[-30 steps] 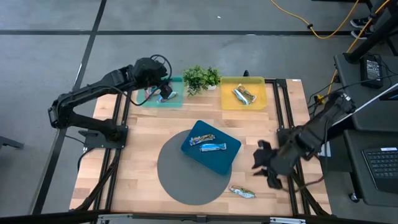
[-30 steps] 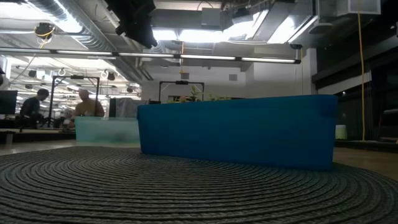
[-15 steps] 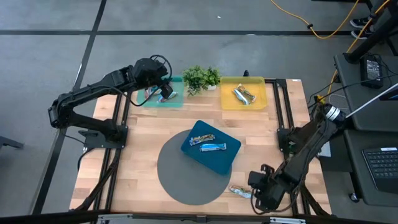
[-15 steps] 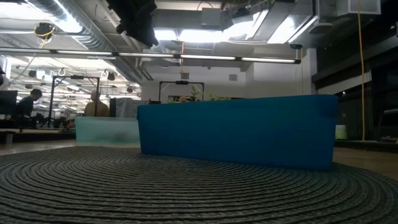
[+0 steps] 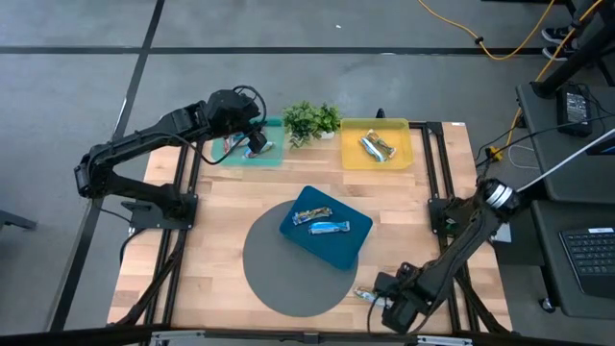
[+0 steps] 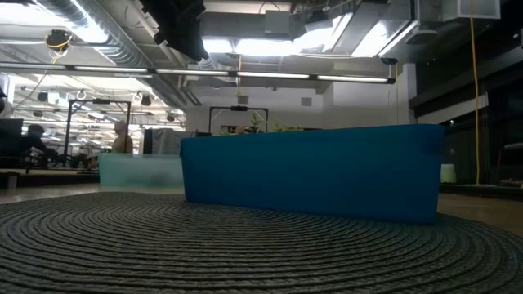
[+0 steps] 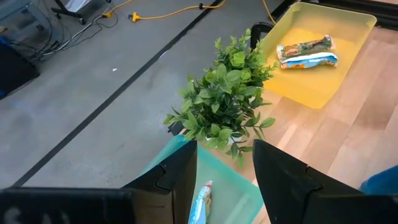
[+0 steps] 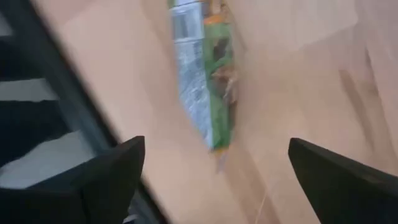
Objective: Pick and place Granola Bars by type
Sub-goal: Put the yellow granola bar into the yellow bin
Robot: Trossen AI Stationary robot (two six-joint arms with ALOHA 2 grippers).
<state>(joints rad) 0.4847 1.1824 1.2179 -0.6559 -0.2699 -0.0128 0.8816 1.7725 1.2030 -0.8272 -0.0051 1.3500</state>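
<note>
Right tool [image 5: 382,300] spread wide over green-orange bar [image 8: 205,81] lower right; left tool [image 7: 221,180] half-spread above teal tray [image 5: 252,155].

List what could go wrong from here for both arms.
1. The loose bar lies near the table's front edge; the open right gripper hangs just over it, and a careless approach could nudge it off.
2. Its wrapper is shiny foil and lies flat on the wood, so the fingers may slip or pinch only an end.
3. The left gripper is over the green tray, close to the plant; lifting out could brush its leaves.
</note>
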